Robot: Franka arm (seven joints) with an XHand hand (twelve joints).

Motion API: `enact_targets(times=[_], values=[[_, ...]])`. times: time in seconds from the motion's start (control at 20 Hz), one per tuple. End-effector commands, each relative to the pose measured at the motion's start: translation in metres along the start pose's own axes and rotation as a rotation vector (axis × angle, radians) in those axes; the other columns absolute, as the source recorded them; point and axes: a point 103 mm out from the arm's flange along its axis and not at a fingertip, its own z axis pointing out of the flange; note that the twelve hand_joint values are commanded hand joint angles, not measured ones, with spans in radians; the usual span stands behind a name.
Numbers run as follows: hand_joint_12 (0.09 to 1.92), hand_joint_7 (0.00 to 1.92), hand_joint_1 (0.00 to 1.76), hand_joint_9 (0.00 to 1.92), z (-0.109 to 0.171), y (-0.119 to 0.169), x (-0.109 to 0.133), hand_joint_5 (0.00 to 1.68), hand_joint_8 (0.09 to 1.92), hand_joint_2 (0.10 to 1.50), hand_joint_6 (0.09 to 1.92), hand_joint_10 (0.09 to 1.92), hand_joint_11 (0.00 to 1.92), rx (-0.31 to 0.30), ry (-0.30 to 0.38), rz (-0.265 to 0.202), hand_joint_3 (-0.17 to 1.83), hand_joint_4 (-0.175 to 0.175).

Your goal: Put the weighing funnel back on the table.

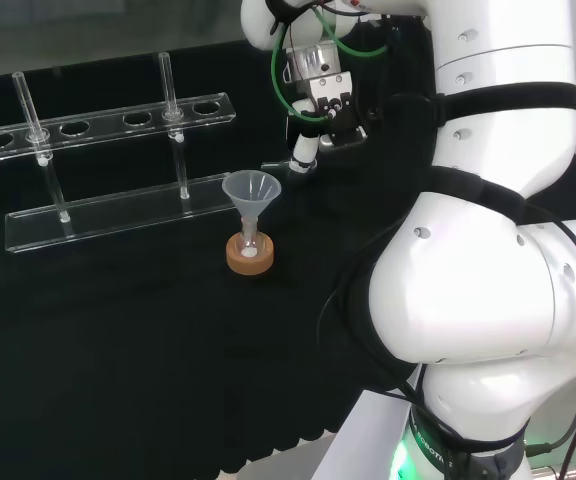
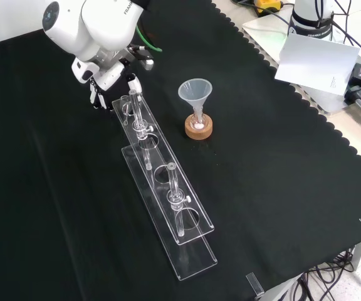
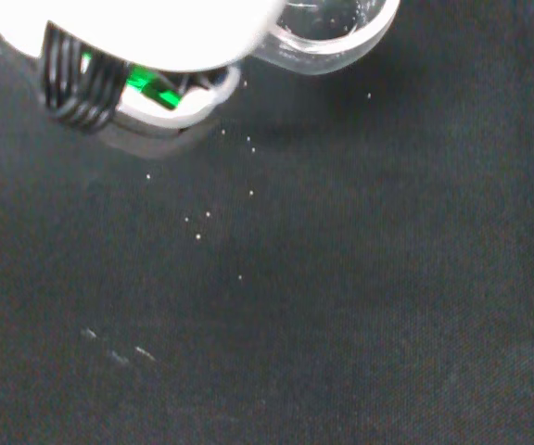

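The black cloth carries a clear tube rack and, just beside it, a cork ring.

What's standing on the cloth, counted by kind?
Clear rack: 1
Tubes in the rack: 2
Funnel: 1
Small flask under the funnel: 1
Cork ring: 1
Total: 6
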Motion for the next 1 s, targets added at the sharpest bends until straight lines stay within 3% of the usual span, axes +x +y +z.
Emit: enact_targets(times=[0.05, 0.4, 0.85, 1.0], values=[[1.09, 0.49, 1.12, 0.82, 0.004, 0.0013, 0.0004, 1.2, 0.71, 0.57, 0.91, 0.44, 0.74, 0.007, -0.004, 0.001, 0.88, 0.175], [1.09, 0.49, 1.12, 0.82, 0.0076, 0.0044, 0.004, 1.2, 0.71, 0.56, 0.91, 0.44, 0.74, 0.006, -0.04, 0.004, 0.89, 0.175], [1.1, 0.48, 1.12, 0.81, 0.0106, 0.0053, 0.0038, 1.19, 0.71, 0.57, 0.93, 0.44, 0.73, -0.003, -0.018, 0.006, 0.89, 0.175], [1.12, 0.45, 1.1, 0.79, 0.0099, 0.0024, 0.0047, 1.15, 0.72, 0.67, 0.91, 0.46, 0.69, -0.004, -0.053, 0.002, 0.72, 0.175]])
